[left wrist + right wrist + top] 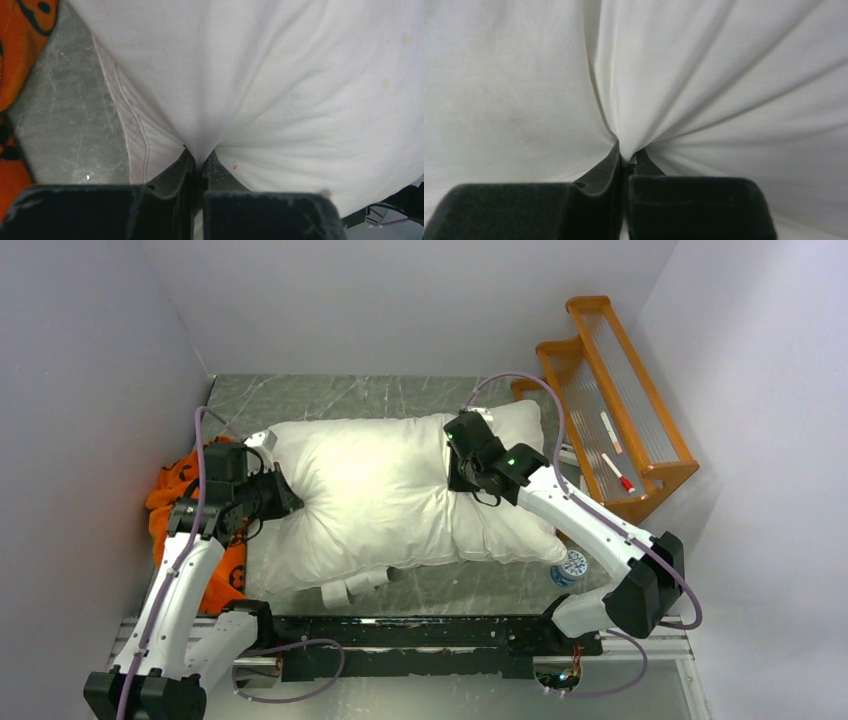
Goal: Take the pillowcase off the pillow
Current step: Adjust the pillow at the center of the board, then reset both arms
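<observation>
Plain white walls (400, 300) box in my grey marbled table (400, 395) on its left, far and right edges, in soft, even light. An orange wooden rack (620, 400) with ribbed clear panels stands at the far right corner, against the wall.

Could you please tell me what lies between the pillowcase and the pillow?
A bare strip of grey table separates the pillowcase from the pillow, clearest in the left wrist view; from above, the left gripper mostly hides it.

Pillowcase (163, 502) partly hidden behind the left arm (185, 570).
</observation>
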### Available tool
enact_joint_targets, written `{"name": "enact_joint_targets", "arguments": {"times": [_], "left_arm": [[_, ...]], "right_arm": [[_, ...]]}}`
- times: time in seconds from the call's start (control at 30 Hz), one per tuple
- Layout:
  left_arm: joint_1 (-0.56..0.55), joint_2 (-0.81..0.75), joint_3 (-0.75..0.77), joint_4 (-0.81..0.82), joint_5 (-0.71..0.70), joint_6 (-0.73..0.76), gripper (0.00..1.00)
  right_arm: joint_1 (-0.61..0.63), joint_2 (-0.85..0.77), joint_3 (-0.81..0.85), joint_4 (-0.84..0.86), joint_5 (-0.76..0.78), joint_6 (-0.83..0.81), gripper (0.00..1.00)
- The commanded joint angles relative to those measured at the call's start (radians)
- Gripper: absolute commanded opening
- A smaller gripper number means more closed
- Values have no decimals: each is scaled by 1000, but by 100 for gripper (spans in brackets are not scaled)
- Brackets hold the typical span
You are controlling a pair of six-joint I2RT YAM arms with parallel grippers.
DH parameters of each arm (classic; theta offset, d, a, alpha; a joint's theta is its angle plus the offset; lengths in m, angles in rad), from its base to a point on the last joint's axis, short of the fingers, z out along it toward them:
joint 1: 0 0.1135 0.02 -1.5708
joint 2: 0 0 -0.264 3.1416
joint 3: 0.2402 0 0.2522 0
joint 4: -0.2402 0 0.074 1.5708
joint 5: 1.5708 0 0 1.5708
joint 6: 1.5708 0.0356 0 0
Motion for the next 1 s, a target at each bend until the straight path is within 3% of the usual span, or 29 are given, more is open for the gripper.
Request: {"name": "enact_joint_targets", "arguments": {"times": [0.0,0.1,0.2,0.33,0.37,0.4,0.6,0.83,0.97], "left_arm": [[-4,20,123,-74,-62,5,11],[-4,69,183,-100,-150,51,70],[-5,92,279,-126,-172,60,97],[-4,60,356,-88,-149,16,98],[-4,56,379,-86,-154,8,98],[-4,56,406,-93,-161,7,98],[-7,105,581,-157,-266,34,98],[-8,191,628,-179,-323,67,98],[-13,322,738,-277,-372,132,98]], "right_arm": [[11,-4,-3,32,-92,-17,6],[11,-44,15,0,-50,-22,41],[11,-89,108,-59,9,-48,64],[11,-223,115,46,-1,-86,81],[11,-267,83,94,-22,-87,95],[10,-314,52,147,-48,-94,99],[9,-452,10,190,-11,-157,100],[0,-281,214,-192,240,-129,100],[-1,-256,243,-222,290,-115,100]]}}
